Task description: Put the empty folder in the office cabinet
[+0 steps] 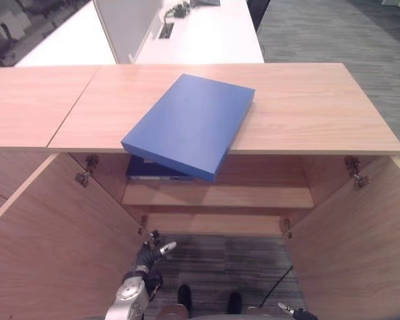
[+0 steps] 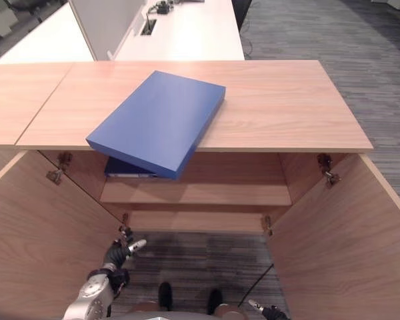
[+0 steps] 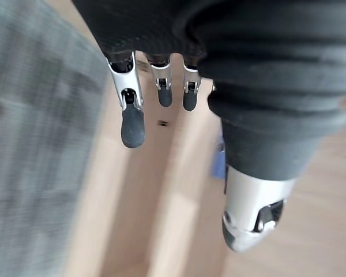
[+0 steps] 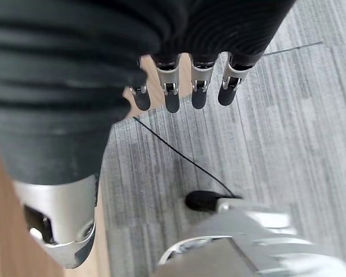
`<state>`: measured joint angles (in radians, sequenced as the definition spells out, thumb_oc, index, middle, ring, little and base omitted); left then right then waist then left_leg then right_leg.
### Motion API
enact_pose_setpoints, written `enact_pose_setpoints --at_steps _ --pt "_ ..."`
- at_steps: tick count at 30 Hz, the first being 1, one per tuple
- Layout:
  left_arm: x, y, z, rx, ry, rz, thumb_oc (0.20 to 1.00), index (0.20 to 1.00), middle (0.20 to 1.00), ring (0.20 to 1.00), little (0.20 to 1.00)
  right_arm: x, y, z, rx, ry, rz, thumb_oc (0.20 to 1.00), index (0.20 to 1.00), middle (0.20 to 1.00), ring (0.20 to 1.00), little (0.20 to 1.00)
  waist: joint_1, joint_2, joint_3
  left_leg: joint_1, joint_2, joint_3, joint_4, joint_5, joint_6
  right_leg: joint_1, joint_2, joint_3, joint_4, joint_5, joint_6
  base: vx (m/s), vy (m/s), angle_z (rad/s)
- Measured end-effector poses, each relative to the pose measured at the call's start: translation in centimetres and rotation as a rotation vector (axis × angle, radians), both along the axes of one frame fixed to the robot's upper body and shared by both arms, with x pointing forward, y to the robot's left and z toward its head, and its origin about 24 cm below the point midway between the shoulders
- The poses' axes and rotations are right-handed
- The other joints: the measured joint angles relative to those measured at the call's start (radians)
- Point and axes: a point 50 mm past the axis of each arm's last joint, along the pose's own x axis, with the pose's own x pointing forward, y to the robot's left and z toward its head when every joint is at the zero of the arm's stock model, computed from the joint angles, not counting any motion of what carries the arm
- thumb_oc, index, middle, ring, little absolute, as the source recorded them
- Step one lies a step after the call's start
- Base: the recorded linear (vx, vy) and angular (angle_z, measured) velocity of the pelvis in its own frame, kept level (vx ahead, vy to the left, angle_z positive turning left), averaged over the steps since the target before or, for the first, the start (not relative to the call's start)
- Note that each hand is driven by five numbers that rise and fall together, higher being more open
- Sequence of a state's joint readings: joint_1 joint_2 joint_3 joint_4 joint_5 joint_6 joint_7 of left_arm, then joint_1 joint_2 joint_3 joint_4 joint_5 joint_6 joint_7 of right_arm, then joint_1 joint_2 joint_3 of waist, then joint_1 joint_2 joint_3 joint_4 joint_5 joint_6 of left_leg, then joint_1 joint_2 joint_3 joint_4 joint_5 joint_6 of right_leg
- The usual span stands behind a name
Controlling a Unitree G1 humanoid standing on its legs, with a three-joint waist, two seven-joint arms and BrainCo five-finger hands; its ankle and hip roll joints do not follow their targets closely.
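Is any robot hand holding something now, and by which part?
Nothing is held. Left robot hand and right robot hand hang open; the blue folder lies on the cabinet top.

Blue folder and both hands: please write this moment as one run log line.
blue folder: on cabinet top, corner overhanging front edge | cabinet doors: open | left hand: low, open, empty | right hand: low, open, empty
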<state>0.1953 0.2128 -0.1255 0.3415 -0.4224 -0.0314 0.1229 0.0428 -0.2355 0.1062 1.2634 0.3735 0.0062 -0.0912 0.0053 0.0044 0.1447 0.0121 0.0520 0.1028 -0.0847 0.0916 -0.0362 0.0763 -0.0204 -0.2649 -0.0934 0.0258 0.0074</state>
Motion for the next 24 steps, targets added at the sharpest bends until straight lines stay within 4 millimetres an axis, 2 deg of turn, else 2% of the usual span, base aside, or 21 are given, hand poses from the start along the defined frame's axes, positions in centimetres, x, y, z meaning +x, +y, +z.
enact_pose_setpoints --at_steps 6,7,14,18,20,22,24 --pt "0.5 2.9 3.2 0.115 -0.133 0.143 1.0 1.0 1.0 1.0 1.0 0.6 0.8 -0.1 0.015 -0.022 0.002 1.0 1.0 1.0 1.0 1.0 0.019 -0.006 -0.001 0.014 -0.02 -0.023 -0.004 -0.004 0.006 0.023 -0.018 -0.021 0.0 -0.014 0.021 0.04 0.004 0.15" --pt "0.8 3.2 4.4 0.157 -0.181 0.151 1.0 1.0 1.0 1.0 1.0 0.8 1.0 -0.1 0.018 -0.028 0.003 1.0 1.0 1.0 1.0 1.0 0.03 -0.006 0.0 0.02 -0.019 -0.025 -0.004 -0.007 0.008 0.03 -0.017 -0.023 0.0 -0.018 0.024 0.02 0.002 0.06" --pt "1.1 4.3 8.6 0.356 -0.343 0.201 1.0 1.0 1.0 1.0 1.0 0.6 1.4 -0.2 0.019 -0.019 0.022 1.0 1.0 1.0 1.0 1.0 0.06 -0.017 -0.006 0.012 -0.013 -0.031 -0.006 -0.018 0.004 0.031 -0.011 -0.025 0.0 -0.026 0.029 0.0 -0.001 0.01" --pt "2.1 4.8 12.9 0.52 -0.541 0.265 1.0 1.0 1.0 1.0 1.0 0.0 2.1 -0.4 0.009 -0.004 0.04 1.0 1.0 1.0 1.0 1.0 0.06 -0.04 -0.02 0.011 -0.013 -0.035 -0.006 -0.017 0.009 0.029 -0.01 -0.025 0.0 -0.026 0.029 0.0 0.0 0.0" --pt "3.8 5.0 16.4 0.659 -0.698 0.283 1.0 1.0 1.0 1.0 1.0 0.1 2.3 -0.4 -0.003 -0.009 0.071 1.0 1.0 1.0 1.0 1.0 0.059 -0.048 -0.026 0.014 -0.014 -0.036 -0.005 -0.013 0.008 0.027 -0.011 -0.026 0.0 -0.026 0.029 0.0 0.0 0.0" --pt "4.5 4.6 19.5 0.756 -0.848 0.301 1.0 1.0 1.0 1.0 1.0 0.2 2.3 -0.3 -0.012 -0.021 0.075 1.0 1.0 1.0 1.0 1.0 0.058 -0.051 -0.028 0.014 -0.016 -0.034 -0.005 -0.012 0.007 0.026 -0.012 -0.024 0.0 -0.025 0.029 0.0 0.002 -0.02" --pt "4.7 4.0 21.5 0.82 -0.958 0.314 1.0 1.0 1.0 1.0 1.0 0.3 2.4 -0.3 -0.015 -0.024 0.083 1.0 1.0 1.0 1.0 1.0 0.053 -0.05 -0.027 0.019 -0.018 -0.03 -0.005 -0.012 0.007 0.029 -0.015 -0.021 0.0 -0.025 0.029 -0.01 0.003 -0.05"
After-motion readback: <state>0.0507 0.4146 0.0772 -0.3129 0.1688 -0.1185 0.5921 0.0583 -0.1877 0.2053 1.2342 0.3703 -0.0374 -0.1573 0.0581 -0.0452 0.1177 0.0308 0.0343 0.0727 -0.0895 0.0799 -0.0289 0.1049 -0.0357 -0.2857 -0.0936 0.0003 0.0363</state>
